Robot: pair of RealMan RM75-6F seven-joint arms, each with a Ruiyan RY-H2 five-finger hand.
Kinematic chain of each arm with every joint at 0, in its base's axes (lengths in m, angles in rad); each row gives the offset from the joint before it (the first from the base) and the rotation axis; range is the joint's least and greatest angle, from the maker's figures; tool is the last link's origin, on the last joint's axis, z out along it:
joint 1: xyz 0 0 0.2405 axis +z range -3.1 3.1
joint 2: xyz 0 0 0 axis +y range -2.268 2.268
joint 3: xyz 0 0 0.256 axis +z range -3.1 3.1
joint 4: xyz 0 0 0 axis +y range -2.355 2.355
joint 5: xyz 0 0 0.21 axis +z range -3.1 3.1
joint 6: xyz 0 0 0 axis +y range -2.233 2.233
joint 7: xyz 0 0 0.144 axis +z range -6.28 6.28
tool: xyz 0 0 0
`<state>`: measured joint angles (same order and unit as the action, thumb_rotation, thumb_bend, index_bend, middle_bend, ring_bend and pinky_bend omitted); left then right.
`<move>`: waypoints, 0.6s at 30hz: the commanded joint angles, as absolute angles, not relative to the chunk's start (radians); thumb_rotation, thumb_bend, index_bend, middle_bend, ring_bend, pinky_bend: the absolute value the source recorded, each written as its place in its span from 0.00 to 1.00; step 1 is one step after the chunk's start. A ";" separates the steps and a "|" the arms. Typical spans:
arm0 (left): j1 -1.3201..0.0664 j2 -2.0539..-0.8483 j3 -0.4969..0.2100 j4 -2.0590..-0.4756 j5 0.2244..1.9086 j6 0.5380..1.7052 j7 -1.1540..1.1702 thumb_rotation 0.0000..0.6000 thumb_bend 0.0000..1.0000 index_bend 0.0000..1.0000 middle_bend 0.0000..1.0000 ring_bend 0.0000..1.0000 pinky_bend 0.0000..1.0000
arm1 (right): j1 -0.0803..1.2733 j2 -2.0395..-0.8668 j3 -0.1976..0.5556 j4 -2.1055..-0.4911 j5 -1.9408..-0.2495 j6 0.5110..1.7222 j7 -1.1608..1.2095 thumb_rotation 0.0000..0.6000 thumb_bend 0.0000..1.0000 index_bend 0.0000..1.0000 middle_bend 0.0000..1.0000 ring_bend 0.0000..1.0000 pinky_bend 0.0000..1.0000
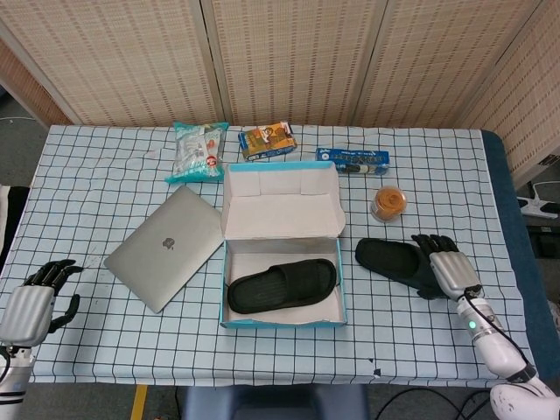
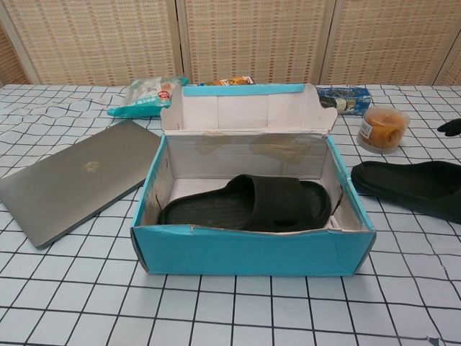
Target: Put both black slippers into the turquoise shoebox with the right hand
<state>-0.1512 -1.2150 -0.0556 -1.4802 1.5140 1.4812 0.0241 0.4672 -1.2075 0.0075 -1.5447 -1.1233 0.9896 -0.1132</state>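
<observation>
Right robot hand [image 1: 444, 265] over the second slipper's [image 1: 404, 264] outer end, fingers spread, nothing gripped
One black slipper [image 2: 248, 204] lies inside the turquoise shoebox [image 2: 252, 250]; its mate sits on the worktop [image 1: 114, 171] just right of it; left robot hand [image 1: 35, 304] idles open at the near-left edge

One black slipper [image 1: 283, 285] lies inside the turquoise shoebox [image 1: 282, 321]. The second slipper [image 1: 389, 259] lies on the table [image 1: 105, 175] just right of the box, the right hand [image 1: 445, 265] over its far end. The left hand [image 1: 33, 304] rests at the table's near left corner.
</observation>
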 commanded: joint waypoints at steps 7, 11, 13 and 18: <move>-0.152 -1.216 -0.052 -1.479 1.521 1.480 0.034 1.00 0.45 0.28 0.20 0.18 0.37 | 0.467 -1.296 0.019 -1.411 -1.071 0.909 -0.105 1.00 0.05 0.05 0.05 0.00 0.02; -0.152 -1.216 -0.053 -1.481 1.514 1.476 0.031 1.00 0.45 0.28 0.20 0.18 0.37 | 0.466 -1.326 0.027 -1.365 -1.061 0.898 -0.107 1.00 0.05 0.05 0.06 0.00 0.02; -0.152 -1.215 -0.053 -1.482 1.517 1.478 0.029 1.00 0.45 0.28 0.20 0.18 0.37 | 0.465 -1.342 0.032 -1.340 -1.060 0.892 -0.100 1.00 0.05 0.06 0.08 0.00 0.02; -0.153 -1.217 -0.051 -1.479 1.516 1.474 0.034 1.00 0.45 0.28 0.20 0.18 0.37 | 0.466 -1.378 0.042 -1.282 -1.063 0.874 -0.087 1.00 0.05 0.07 0.08 0.00 0.02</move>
<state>-0.1527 -1.2172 -0.0517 -1.4786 1.5176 1.4756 0.0346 0.4657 -1.3656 0.0376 -1.2969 -1.0621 0.8816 -0.0929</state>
